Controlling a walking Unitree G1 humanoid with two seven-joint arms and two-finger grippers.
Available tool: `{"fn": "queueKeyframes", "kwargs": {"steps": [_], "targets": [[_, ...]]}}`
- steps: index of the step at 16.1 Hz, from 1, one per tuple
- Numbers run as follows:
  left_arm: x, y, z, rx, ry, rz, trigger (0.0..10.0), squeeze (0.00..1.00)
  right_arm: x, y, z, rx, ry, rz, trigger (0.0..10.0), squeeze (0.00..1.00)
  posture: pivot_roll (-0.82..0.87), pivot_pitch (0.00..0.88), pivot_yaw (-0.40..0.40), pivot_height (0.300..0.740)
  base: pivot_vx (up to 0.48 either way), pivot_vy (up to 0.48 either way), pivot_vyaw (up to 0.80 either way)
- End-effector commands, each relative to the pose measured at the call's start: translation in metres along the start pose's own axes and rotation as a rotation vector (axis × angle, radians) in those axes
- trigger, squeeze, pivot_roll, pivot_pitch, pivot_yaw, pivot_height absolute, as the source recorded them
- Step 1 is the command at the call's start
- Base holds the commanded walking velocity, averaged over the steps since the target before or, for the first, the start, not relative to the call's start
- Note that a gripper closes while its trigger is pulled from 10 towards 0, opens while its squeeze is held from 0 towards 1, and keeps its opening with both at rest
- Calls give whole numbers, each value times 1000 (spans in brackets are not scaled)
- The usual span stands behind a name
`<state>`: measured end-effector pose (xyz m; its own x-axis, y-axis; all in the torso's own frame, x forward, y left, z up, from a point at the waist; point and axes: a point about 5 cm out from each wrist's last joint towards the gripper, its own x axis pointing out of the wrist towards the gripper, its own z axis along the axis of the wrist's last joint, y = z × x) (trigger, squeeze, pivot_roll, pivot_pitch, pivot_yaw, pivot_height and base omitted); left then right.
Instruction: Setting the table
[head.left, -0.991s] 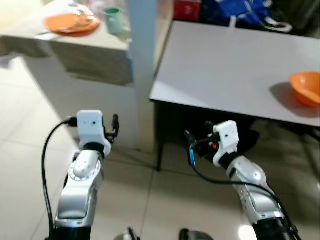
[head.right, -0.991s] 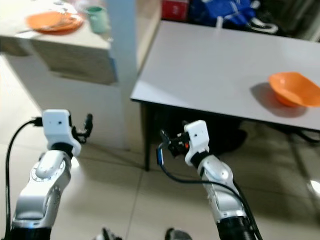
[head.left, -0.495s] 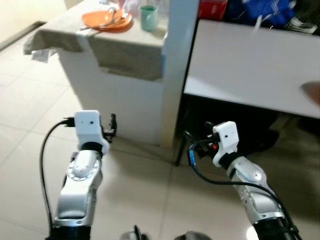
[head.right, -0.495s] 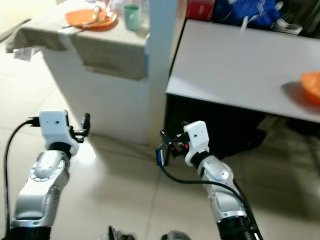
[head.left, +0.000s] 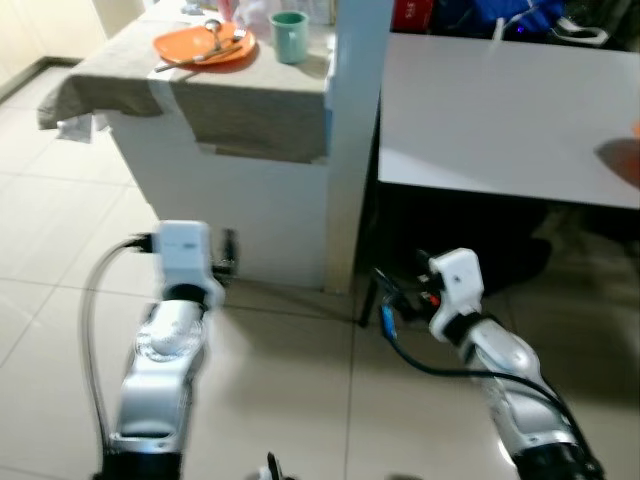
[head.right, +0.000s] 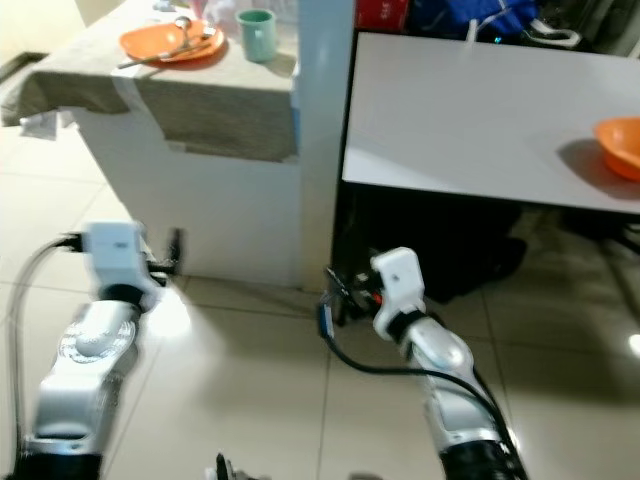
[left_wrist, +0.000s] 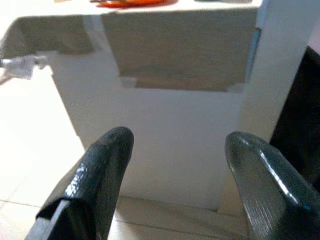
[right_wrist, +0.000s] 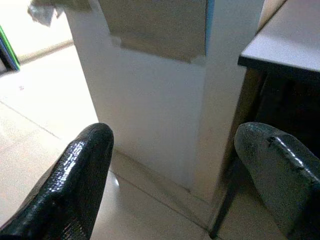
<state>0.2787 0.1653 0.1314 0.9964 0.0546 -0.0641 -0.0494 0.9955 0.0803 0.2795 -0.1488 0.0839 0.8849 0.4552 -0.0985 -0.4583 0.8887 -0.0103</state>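
Counter and table, tableware standing by.
Orange plate (head.left: 203, 44) carrying cutlery, green cup (head.left: 290, 21) beside it on the cloth-draped counter (head.left: 250, 90); orange bowl (head.right: 618, 147) sitting on grey table (head.right: 470, 110). Left gripper (left_wrist: 175, 165) and right gripper (right_wrist: 175, 165) hanging low, fingers apart, holding nothing.

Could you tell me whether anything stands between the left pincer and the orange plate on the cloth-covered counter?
The counter's white front does: the open left pincer faces it low down, while the orange plate sits on top above.
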Motion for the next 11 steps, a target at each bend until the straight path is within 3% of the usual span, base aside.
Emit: {"fn": "queueKeyframes", "kwargs": {"steps": [1,11], "targets": [[0,8,0,21,4,25,10000,0,4,4,7,-15,-27,14,10000,0,-103,100,11,740,450,0,0],[-1,11,4,14,-30,28,10000,0,8,3,10,-11,-39,14,10000,0,-95,81,4,740,453,0,0]]}}
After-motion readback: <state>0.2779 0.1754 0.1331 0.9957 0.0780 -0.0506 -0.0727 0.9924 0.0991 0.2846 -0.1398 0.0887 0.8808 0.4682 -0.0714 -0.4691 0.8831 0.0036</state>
